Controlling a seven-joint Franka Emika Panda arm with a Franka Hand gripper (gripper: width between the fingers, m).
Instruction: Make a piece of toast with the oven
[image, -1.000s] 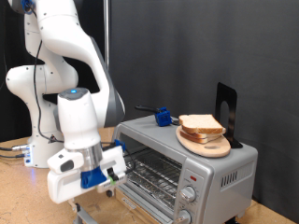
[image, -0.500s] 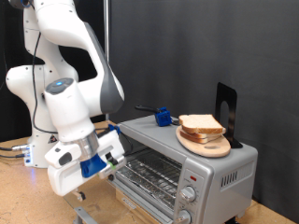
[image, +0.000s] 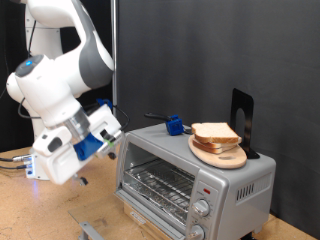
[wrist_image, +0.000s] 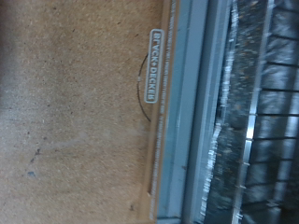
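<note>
Wooden tabletop (image: 40, 215): end effector (image: 108, 141), grip unclear, hovers left of oven (image: 190, 175).

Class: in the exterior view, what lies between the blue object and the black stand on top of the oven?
A round wooden board carrying bread slices.

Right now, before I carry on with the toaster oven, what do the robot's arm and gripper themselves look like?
The arm has smooth, rounded glossy white shells with dark grey bands at its joints. Its hand is a boxy white housing carrying bright blue fittings, ending in the gripper. A small blue light shows at the exterior view's top left. Cables lie on the wooden table beside the base. The wrist view shows no fingers.
</note>
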